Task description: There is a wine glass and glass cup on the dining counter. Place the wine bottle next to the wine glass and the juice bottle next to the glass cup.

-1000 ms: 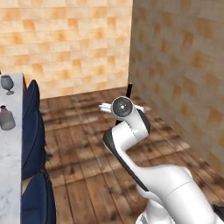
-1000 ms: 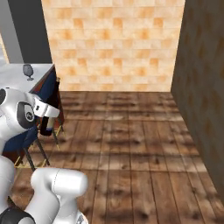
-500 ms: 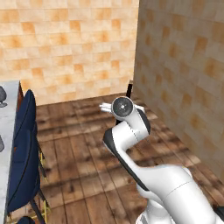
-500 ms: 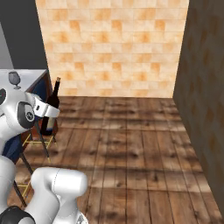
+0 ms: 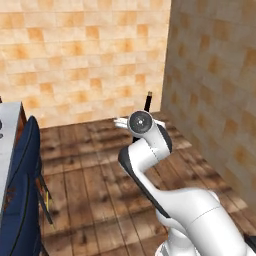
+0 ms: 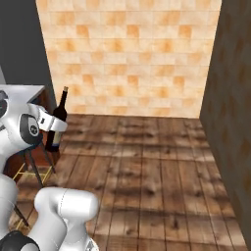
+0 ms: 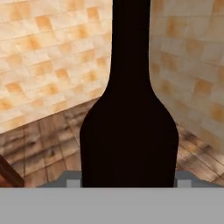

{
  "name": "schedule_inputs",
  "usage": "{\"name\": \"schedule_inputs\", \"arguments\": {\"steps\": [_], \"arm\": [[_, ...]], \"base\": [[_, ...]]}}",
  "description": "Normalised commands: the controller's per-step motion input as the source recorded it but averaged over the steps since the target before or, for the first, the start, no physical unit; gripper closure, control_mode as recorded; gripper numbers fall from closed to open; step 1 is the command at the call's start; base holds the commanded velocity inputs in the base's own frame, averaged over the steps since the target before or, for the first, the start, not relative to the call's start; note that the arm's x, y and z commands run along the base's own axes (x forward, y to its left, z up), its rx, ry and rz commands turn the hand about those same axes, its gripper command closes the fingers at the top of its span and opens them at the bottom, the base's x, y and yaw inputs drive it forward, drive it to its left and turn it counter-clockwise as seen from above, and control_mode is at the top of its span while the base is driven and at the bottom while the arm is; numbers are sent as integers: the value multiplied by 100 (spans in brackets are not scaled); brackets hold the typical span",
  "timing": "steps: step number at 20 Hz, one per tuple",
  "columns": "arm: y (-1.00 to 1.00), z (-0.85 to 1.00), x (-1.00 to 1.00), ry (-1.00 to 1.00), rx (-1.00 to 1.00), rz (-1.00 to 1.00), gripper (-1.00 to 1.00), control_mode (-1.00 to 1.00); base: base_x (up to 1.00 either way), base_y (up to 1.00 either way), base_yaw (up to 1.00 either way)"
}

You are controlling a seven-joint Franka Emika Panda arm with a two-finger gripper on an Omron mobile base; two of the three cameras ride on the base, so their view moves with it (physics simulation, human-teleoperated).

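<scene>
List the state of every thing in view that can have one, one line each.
wine bottle: upright, held off the floor in the hand, cork in.
hand: shut on the wine bottle's body, carried in the air.
dining counter: one corner in view, the edge of a glass on that part.
stool: standing beside the counter, unoccupied.

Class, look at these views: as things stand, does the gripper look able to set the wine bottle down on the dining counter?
Probably not yet. The gripper holds the wine bottle upright over the wooden floor, and a blue stool stands between the arm and the dining counter at the far left.
</scene>
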Motion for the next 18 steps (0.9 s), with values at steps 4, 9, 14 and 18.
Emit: {"name": "schedule_inputs", "arguments": {"steps": [4, 9, 14, 18], "arm": [[0, 0, 0, 0, 0, 0, 100, 100], [0, 0, 0, 0, 0, 0, 100, 100], [0, 0, 0, 0, 0, 0, 100, 100], [0, 0, 0, 0, 0, 0, 100, 100]], "base": [[79, -23, 9], [81, -22, 9], [87, -16, 11], [87, -12, 14]]}}
